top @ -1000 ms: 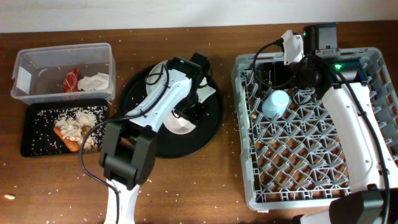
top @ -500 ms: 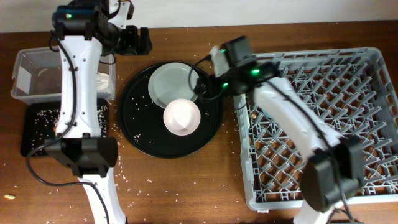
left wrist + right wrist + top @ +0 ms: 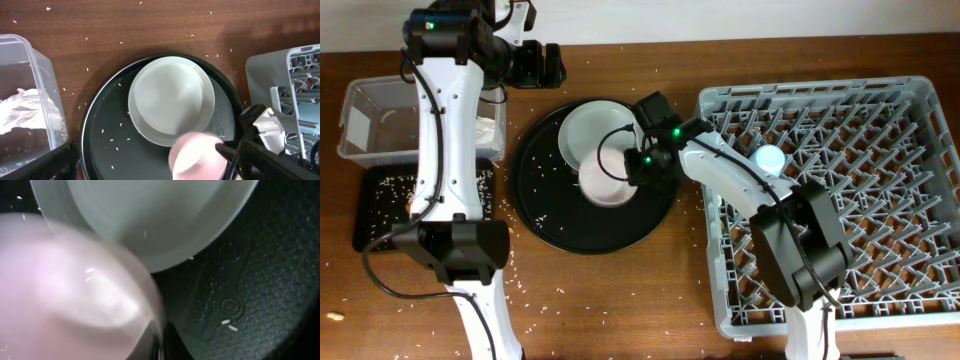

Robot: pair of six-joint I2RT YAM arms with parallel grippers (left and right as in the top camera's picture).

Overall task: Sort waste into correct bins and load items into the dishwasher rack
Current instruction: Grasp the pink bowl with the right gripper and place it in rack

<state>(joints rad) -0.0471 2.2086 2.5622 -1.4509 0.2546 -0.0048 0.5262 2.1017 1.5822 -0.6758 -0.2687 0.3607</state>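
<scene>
The pink bowl (image 3: 603, 183) sits on the round black tray (image 3: 560, 225), partly over the pale grey plate (image 3: 588, 132). My right gripper (image 3: 632, 164) is shut on the bowl's right rim; in the right wrist view the bowl (image 3: 75, 295) is a blur against my gripper (image 3: 167, 340). My left gripper (image 3: 542, 64) hangs open at the back, above the table and holding nothing. The light-blue cup (image 3: 769, 158) stands in the dishwasher rack (image 3: 920, 300). A crumpled napkin (image 3: 484, 130) lies in the clear tub (image 3: 370, 110), and rice scraps (image 3: 390, 185) lie in the shallow black tray (image 3: 380, 235).
My right arm stretches across the rack's left wall toward the round tray. Loose rice grains dot the wooden table around the trays. In the left wrist view the plate (image 3: 170, 97), bowl (image 3: 197, 157), tub (image 3: 20, 65) and rack corner (image 3: 300, 70) show below.
The left arm swung from the round tray to the back left and opened. The right arm left the cup in the rack, reached to the bowl and shut on its rim.
</scene>
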